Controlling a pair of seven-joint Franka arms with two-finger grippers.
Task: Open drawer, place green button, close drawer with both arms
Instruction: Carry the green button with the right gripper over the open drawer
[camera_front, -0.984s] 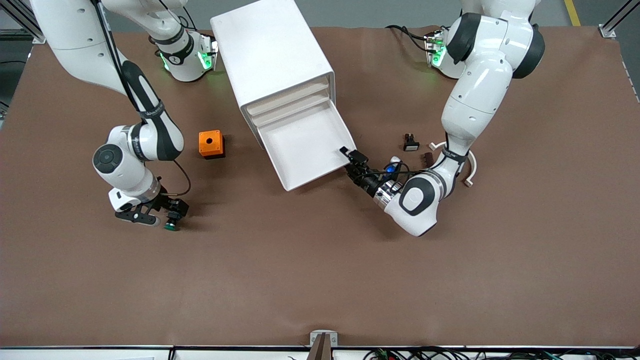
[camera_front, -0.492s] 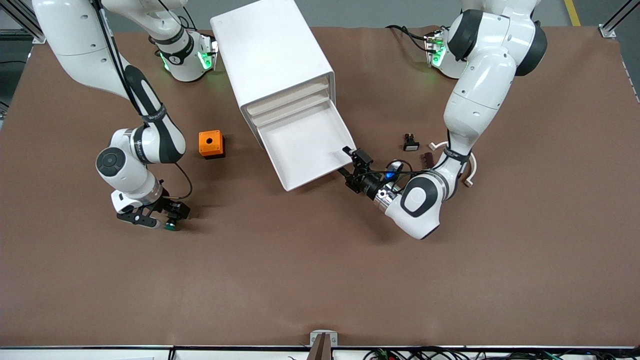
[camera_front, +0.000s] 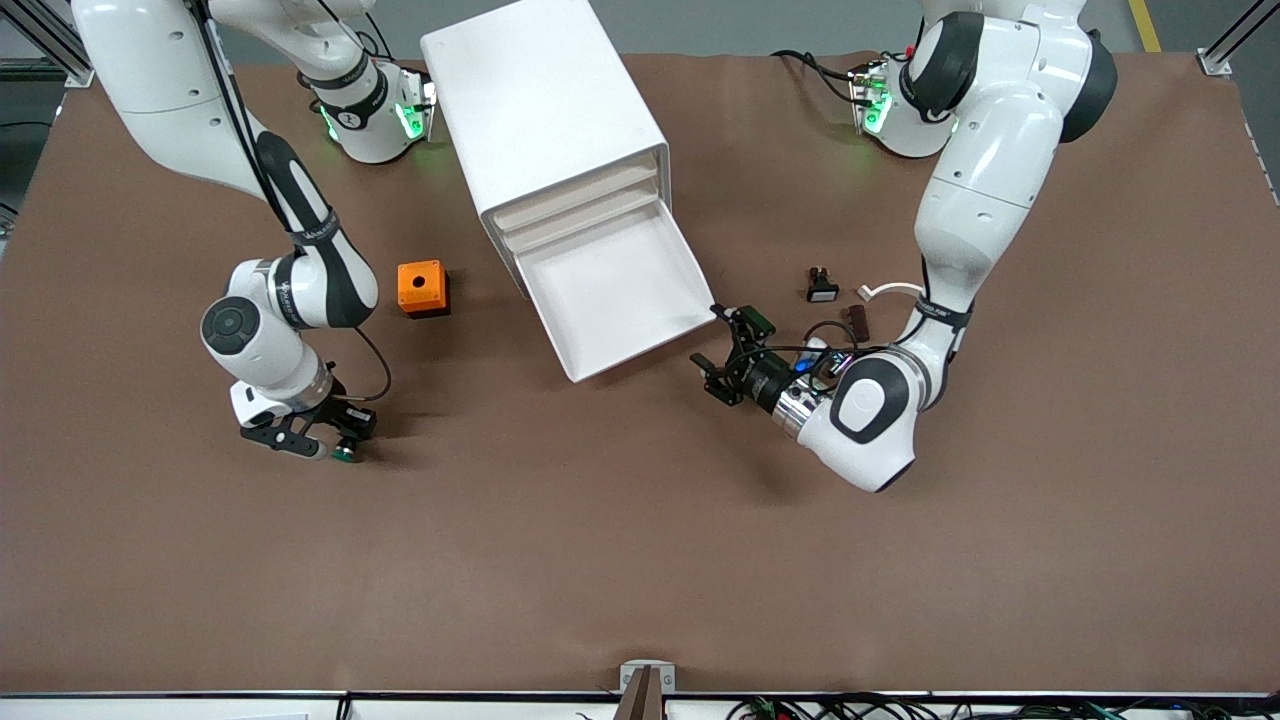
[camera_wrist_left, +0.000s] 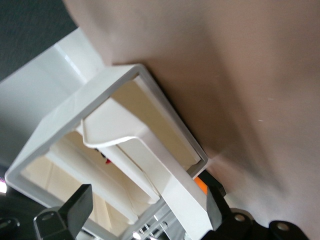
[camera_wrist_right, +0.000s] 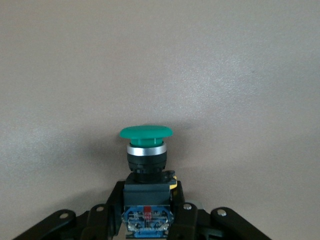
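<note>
The right gripper (camera_front: 330, 443) sits low on the worktop well in from the edges, its jaws shut on the dark body of the button (camera_wrist_right: 146, 155). In the right wrist view the fingers (camera_wrist_right: 107, 212) clamp the squarish blue-black base from both sides, while the green cap juts forward, clear of the pads, over bare brown surface. The button looks light, hard and stiff; its flat-sided base gives a surer hold than the smooth round cap, which could slip or turn, so the present grip on the body seems the right one. Being so small, it could tilt between the pads if knocked.

The left gripper (camera_front: 728, 355) hovers just off the front corner of the drawer (camera_front: 615, 290), jaws spread wide and holding nothing. The left wrist view looks straight at the drawer's white front lip with both fingers (camera_wrist_left: 75, 210) apart from it. The drawer stands pulled well out of the cabinet (camera_front: 545, 110), its shallow tray empty; thin plastic of this kind probably slides easily and flexes a little, so a push on the middle of its front would suit closing.

Farther out, an orange box (camera_front: 421, 287) lies between the right arm and the cabinet. A black-and-white switch (camera_front: 822, 285) rests by the left arm.
</note>
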